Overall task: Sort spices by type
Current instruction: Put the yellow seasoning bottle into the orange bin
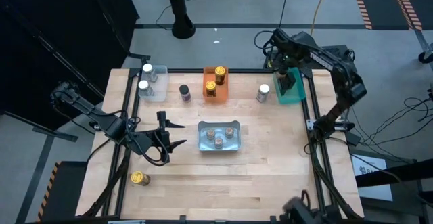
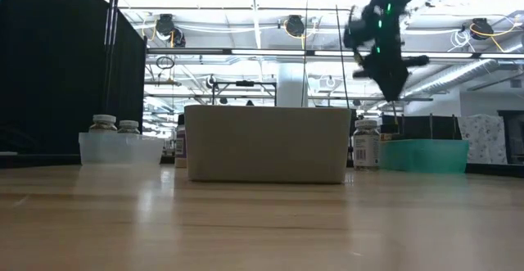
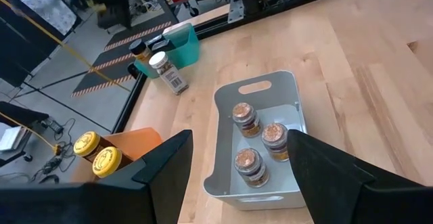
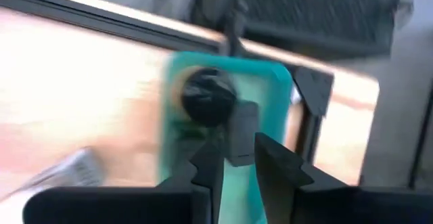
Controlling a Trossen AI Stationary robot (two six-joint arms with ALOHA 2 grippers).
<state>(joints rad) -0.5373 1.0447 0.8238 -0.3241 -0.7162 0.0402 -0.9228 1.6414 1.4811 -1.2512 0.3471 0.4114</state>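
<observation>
Small spice jars stand sorted in bins. Two white-lidded jars sit in a clear bin (image 1: pixel 150 80) at the far left. Gold-lidded jars fill an orange bin (image 1: pixel 215 83). Three brown-lidded jars (image 3: pixel 256 143) stand in the grey bin (image 1: pixel 219 137) at mid-table. A black-lidded jar (image 4: pixel 208 99) stands in the teal bin (image 1: pixel 289 87) at the far right. My right gripper (image 4: pixel 233 170) hangs above that jar, its fingers a narrow gap apart with nothing between them. My left gripper (image 3: pixel 240 156) waits open, left of the grey bin.
Three jars stand loose on the wood: a dark-lidded one (image 1: pixel 185 92) between the clear and orange bins, a white-lidded one (image 1: pixel 263 93) left of the teal bin, and a gold-lidded one (image 1: pixel 139 178) near the front left corner. The near half of the table has free room.
</observation>
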